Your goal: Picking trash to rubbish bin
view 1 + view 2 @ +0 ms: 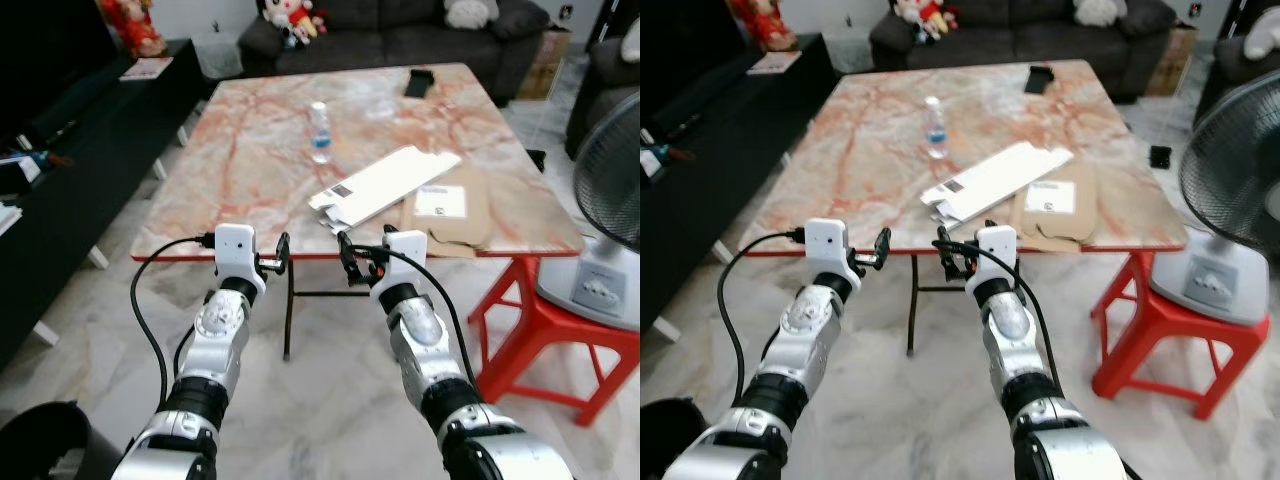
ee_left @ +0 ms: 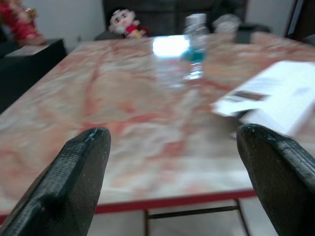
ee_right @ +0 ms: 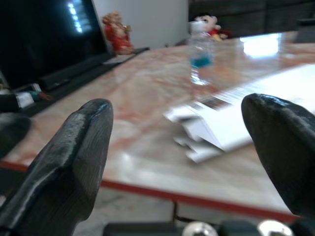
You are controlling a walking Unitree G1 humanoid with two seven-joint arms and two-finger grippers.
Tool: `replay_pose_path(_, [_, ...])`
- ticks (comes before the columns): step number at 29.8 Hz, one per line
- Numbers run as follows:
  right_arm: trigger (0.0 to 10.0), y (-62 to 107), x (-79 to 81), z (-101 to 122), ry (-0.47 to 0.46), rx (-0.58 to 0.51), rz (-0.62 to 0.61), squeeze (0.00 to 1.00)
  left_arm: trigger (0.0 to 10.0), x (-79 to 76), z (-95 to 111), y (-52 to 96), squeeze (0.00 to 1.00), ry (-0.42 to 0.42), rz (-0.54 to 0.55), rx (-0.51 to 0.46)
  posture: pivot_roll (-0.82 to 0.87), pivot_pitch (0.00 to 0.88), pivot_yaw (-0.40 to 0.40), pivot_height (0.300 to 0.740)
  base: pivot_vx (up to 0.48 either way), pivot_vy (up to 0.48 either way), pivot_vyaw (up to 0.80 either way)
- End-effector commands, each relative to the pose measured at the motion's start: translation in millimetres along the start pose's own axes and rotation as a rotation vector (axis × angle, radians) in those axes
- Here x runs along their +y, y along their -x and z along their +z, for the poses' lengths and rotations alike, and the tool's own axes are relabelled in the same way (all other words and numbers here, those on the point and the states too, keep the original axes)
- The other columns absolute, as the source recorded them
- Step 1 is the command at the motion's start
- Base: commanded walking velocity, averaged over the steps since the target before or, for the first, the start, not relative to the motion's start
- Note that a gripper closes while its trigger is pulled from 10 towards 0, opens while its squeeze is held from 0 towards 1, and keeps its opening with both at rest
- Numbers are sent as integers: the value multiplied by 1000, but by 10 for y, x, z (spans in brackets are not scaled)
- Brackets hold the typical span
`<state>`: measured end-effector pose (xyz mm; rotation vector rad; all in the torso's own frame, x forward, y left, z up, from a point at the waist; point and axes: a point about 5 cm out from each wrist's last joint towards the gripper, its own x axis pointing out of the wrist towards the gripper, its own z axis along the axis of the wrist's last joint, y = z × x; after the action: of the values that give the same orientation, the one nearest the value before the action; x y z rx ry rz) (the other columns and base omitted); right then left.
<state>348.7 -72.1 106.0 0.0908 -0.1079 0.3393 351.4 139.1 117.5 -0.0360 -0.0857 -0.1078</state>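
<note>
Both grippers, left (image 1: 283,252) and right (image 1: 345,255), hover before the desk (image 1: 260,150) edge, fingers spread. Beyond stand a water bottle (image 1: 319,132) and white carton (image 1: 385,185); right wrist view reveals a television (image 3: 44,34).

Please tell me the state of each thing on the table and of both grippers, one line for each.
Water bottle: upright, cap on.
White flat box: lying flat, partly on the brown envelope.
Brown envelope: lying flat, near the table edge.
Left gripper: open, holding nothing.
Right gripper: open, holding nothing.
</note>
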Motion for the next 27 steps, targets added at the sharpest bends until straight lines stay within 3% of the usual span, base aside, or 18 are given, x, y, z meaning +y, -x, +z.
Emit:
replay_pose_path(1, [10000,12,-67,28,26,-13,-11,0,10000,-33,48,-14,0,9,-4,-15,52,0,83,740,472,0,0])
replay_pose_path(27, [10000,33,-144,93,-5,-51,-39,0,10000,-191,59,-19,0,32,-37,-8,16,0,86,740,471,0,-36])
